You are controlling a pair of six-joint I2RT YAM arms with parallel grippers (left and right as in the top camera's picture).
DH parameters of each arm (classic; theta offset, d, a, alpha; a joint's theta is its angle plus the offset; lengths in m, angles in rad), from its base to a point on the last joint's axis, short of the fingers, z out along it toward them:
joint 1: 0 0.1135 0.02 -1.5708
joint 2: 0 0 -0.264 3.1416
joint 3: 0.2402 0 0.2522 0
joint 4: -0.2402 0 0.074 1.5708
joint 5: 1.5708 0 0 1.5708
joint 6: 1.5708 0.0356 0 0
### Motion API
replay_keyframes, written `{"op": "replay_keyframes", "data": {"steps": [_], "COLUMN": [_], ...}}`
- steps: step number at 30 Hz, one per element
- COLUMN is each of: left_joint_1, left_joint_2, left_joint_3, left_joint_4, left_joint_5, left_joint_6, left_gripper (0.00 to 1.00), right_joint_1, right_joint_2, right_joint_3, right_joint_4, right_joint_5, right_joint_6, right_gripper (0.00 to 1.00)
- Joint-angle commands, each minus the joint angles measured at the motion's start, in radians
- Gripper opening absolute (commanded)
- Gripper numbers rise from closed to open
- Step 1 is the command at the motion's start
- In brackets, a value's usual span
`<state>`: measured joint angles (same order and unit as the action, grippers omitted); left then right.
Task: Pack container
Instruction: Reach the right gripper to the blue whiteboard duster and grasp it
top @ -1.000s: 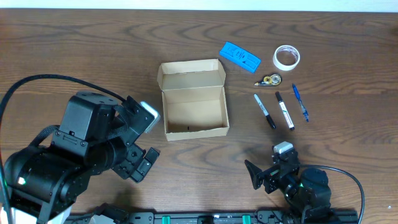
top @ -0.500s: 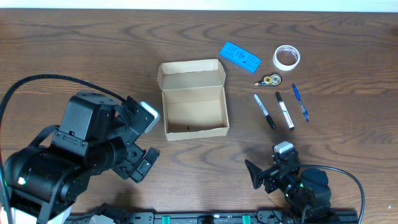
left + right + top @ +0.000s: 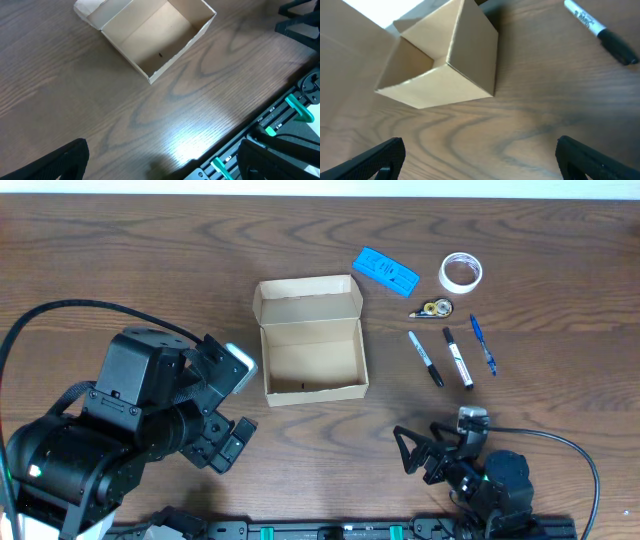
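The container (image 3: 311,352) is a tan cardboard box, open and empty, its flap lid folded back, at the table's middle. It also shows in the left wrist view (image 3: 155,37) and the right wrist view (image 3: 442,65). Three pens lie to its right: a black marker (image 3: 425,359), a second black marker (image 3: 458,358) and a blue pen (image 3: 483,345). One marker shows in the right wrist view (image 3: 601,31). My left gripper (image 3: 228,442) is open and empty, low left of the box. My right gripper (image 3: 420,457) is open and empty, below the pens.
A blue packet (image 3: 385,271), a white tape roll (image 3: 461,272) and a small correction-tape dispenser (image 3: 433,308) lie behind the pens. A black rail with green clips (image 3: 280,120) runs along the table's front edge.
My right gripper has turned and shifted slightly at the front edge. The left arm, the box and the pens have not moved.
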<state>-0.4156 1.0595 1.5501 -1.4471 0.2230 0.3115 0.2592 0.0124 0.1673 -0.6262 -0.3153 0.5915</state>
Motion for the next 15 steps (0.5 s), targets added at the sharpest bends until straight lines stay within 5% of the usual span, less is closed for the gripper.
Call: {"op": "replay_keyframes", "data": {"steps": [1, 15], "left_joint_1": [0.003, 0.003], "left_joint_2": [-0.002, -0.002], "left_joint_3": [0.018, 0.018], "left_joint_4": [-0.004, -0.004], "left_joint_5": [0.006, 0.006], "left_joint_6": [0.006, 0.006], "left_gripper": [0.95, 0.95], "right_joint_1": [0.016, 0.016], "right_joint_2": [-0.002, 0.38], "right_joint_3": [-0.004, 0.206], "right_joint_4": [0.02, 0.058], "right_joint_5": [-0.034, -0.077], "right_joint_6": [0.052, -0.141], "right_gripper": [0.99, 0.99]}}
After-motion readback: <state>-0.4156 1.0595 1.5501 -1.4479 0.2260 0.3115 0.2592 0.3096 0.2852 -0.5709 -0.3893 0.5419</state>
